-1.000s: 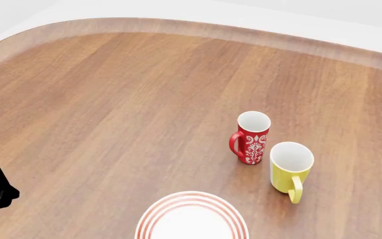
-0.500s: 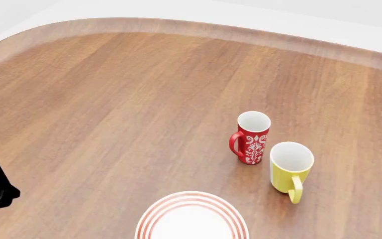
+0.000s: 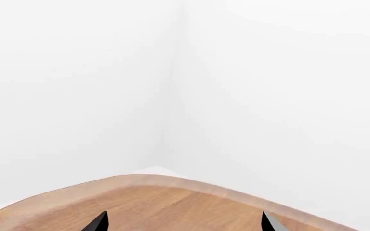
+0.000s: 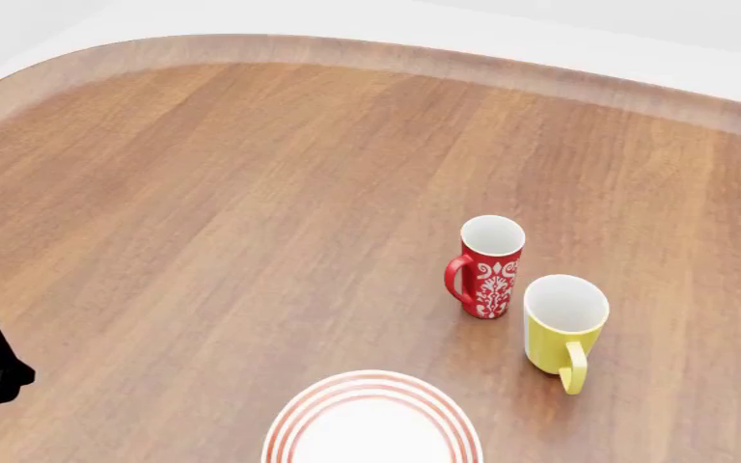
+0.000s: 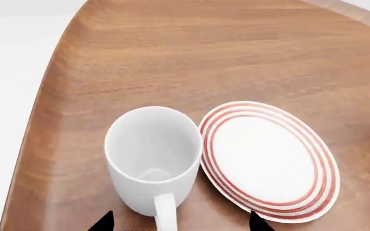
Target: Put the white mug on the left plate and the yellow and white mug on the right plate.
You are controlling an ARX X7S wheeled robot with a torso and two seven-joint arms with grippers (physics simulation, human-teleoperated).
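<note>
the white mug [image 5: 152, 161] stands upright on the wooden table [image 5: 191, 53], close to its edge, with its handle pointing toward the right wrist camera. a red-ringed plate [image 5: 269, 159] lies just beside it, the mug wall nearly touching the plate rim. which of the two plates this is cannot be told from this view alone.

the right gripper [image 5: 175, 222] shows only two dark fingertips at the frame edge, set wide apart on either side of the mug handle; the fingers are spread and hold nothing. the left gripper [image 3: 183, 222] also shows two separated tips, empty, facing a table corner and white walls.

in the head view, the yellow and white mug [image 4: 565, 328] stands upright just beside a red patterned mug [image 4: 486, 267], handle toward the robot. a ringed plate [image 4: 373, 422] lies near the bottom edge.

handling, as a judgement: the white mug looks like glazed ceramic, rigid, fairly heavy, smooth and likely slippery. grip across the upper wall, one finger inside the rim and one outside, or clamp the handle. the taper toward the base makes a low outer grip liable to slide. set it down gently; it may chip.
</note>
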